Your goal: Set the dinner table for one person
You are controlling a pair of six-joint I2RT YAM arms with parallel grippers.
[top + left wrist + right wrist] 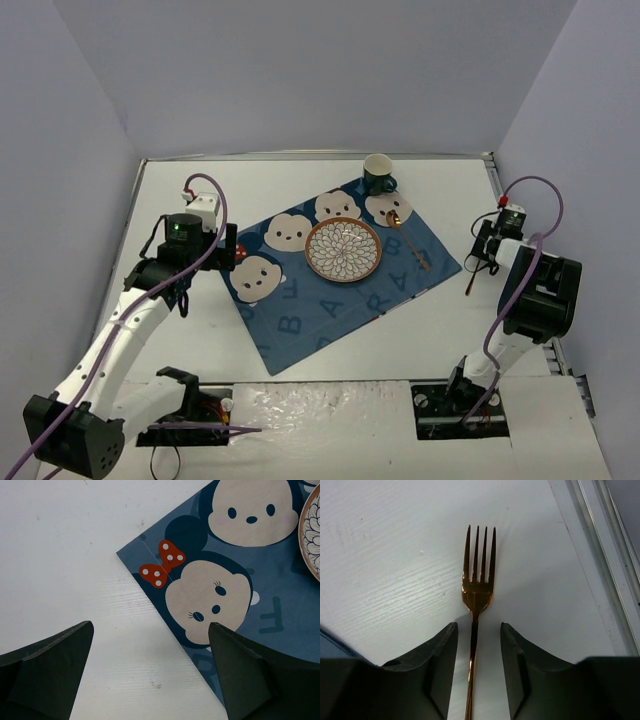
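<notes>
On the white dinner table (420, 330) lies a blue cartoon placemat (330, 300) with a patterned plate (343, 249) on it, a dark cup (378, 174) at its far corner and a spoon (410, 240) to the right of the plate. A copper fork (479, 580) lies flat on the bare table right of the mat. My right gripper (479, 625) straddles its handle, the jaws narrowed but open, with a gap on each side. My left gripper (151, 625) hangs wide open over the mat's left corner (280, 595), holding nothing.
The table's raised metal rim (605, 540) runs close to the right of the fork. Grey walls enclose the table on three sides. The plate's edge (311, 530) shows at the right of the left wrist view.
</notes>
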